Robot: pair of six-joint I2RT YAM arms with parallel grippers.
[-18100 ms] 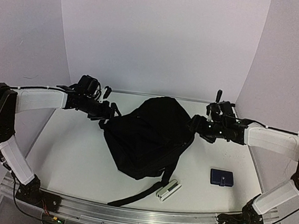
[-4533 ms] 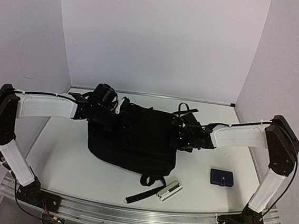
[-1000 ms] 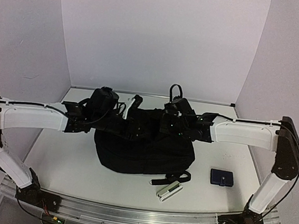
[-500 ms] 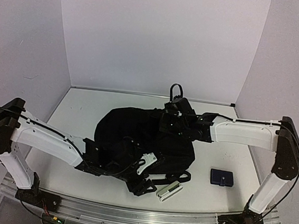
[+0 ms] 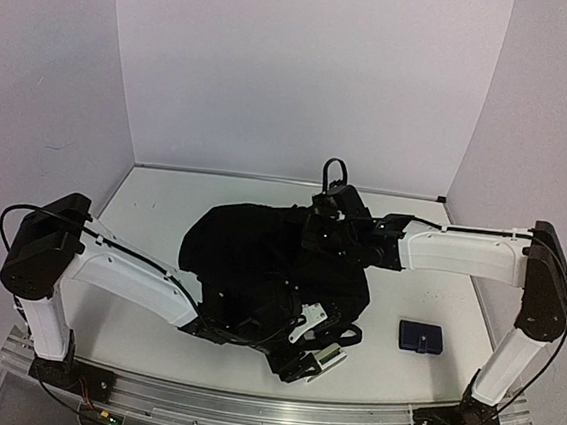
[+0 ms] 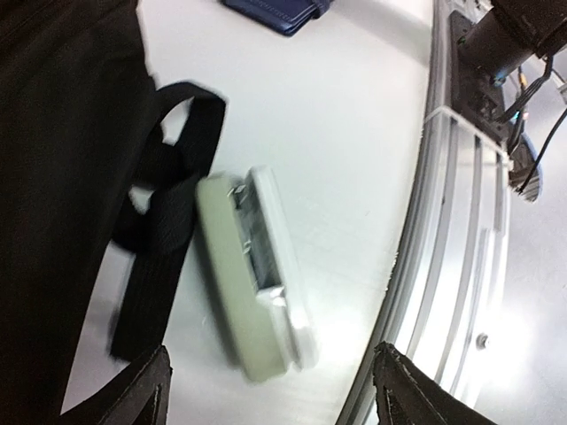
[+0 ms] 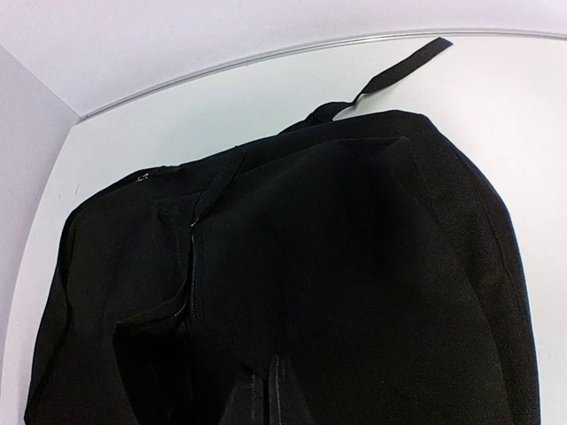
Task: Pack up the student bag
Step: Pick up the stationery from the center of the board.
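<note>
**Now the left arm is turned from the bag to the case**

Within the last second the left gripper (image 5: 303, 347) has been swung away from the top of the bag (image 5: 259, 260) and brought low to the table's (image 5: 153, 210) near edge. Its jaws have been spread wide and nothing is held between them. In the left wrist view the grey case (image 6: 252, 283) is seen lying just ahead of the open fingertips (image 6: 146, 390). A pick-up of the case is judged to be the step in hand, so packing proper is only beginning.

The bag is kept at mid-table, slumped, with its upper part raised by the right gripper (image 5: 327, 227). That gripper is closed, and fabric appears to be pinched in it. A zip line is seen in the right wrist view, but whether a wide enough mouth has been opened cannot be told.

A black strap (image 6: 168, 239) is looped against the case's far side and could be caught along with it. The metal rail (image 6: 461, 221) runs close on the other side, so little room is left for the fingers. A dark-blue pouch (image 5: 421, 337) lies well apart to the right, untouched.
</note>
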